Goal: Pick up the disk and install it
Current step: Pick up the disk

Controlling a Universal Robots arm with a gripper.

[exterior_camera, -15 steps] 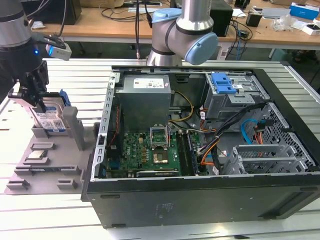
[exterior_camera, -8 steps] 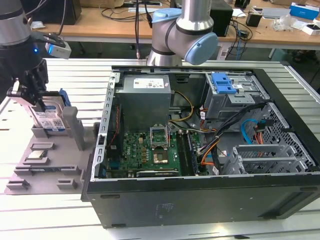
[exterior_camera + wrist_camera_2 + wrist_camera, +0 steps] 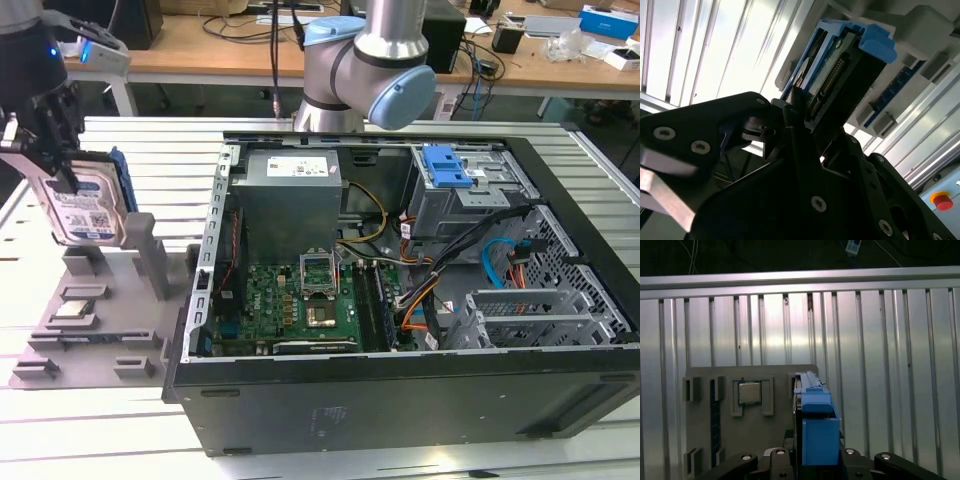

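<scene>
In the exterior view the disk, silver with a blue-and-white label and blue side rails, stands on edge at the exterior view's far left. My gripper is shut on its upper part. The disk's lower end is just over the back of the grey holder tray; I cannot tell whether they touch. Both wrist views look along the disk, with the black fingers clamped on its sides. The grey drive cage with a blue latch sits inside the open computer case, at its far right.
A small square processor chip lies in the holder tray. The arm's base stands behind the case. The case holds a motherboard and loose cables. A red stop button is on a light blue panel beyond the edge of the ribbed metal table.
</scene>
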